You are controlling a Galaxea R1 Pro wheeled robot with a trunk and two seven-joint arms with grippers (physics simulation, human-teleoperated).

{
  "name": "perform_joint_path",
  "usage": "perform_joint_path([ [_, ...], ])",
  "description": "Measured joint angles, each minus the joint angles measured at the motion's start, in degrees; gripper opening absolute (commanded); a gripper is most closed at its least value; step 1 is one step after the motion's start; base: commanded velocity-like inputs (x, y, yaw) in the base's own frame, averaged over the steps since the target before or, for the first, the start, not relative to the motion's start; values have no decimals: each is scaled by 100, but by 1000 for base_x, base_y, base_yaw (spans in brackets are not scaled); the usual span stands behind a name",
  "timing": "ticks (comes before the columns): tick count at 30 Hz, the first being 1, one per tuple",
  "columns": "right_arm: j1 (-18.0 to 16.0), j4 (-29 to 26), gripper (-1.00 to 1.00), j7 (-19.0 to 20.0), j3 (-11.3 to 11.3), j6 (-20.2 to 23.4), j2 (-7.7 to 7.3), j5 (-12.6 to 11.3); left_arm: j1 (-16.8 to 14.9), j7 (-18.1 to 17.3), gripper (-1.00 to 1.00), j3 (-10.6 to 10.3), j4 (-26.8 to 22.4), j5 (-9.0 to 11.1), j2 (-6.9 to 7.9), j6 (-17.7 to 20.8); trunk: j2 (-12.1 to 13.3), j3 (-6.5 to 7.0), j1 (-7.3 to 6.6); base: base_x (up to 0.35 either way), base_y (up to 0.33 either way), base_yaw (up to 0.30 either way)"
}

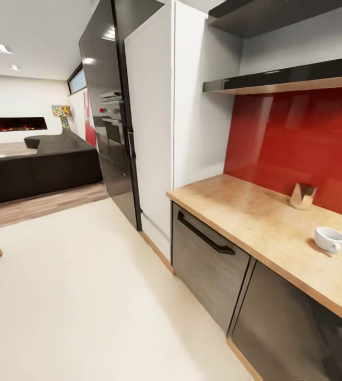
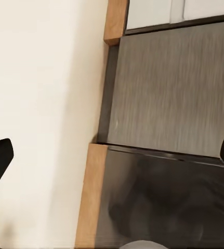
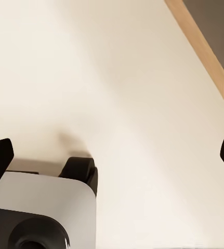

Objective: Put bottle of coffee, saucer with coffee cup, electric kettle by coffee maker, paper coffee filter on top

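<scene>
One small white coffee cup [image 1: 329, 239] on wood-grain kitchen countertop [image 1: 255, 217]; both end effectors apparently spread, empty.

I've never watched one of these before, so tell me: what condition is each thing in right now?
coffee cup: upright on the kitchen countertop, no saucer under it
left gripper: open, empty
right gripper: open, empty
dishwasher door: closed
fireplace: lit
</scene>
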Motion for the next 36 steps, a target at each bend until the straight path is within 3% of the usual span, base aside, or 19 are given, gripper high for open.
perform_joint_path([
  [3,0,2,100,0,0,0,-3,-1,0,0,100,-3,0,0,0,0,0,0,0,18,14,-57],
  [8,140,17,100,5,16,-38,115,13,17,160,100,-9,-9,-10,-153,-31,0,0,0,0,0,0],
  [24,140,17,100,5,15,-38,115,13,17,162,100,-3,-9,-10,-153,-31,0,0,0,0,0,-3],
  [33,125,31,100,18,24,-47,105,30,17,450,100,-19,-16,-9,-208,-197,0,0,0,0,0,-202],
  [34,125,31,100,19,22,-48,105,31,17,690,100,-19,-16,-9,-209,-200,0,0,0,0,0,-272],
  [36,125,32,100,19,22,-48,105,31,17,710,100,-19,-17,-9,-210,-204,0,0,0,0,0,-260],
])
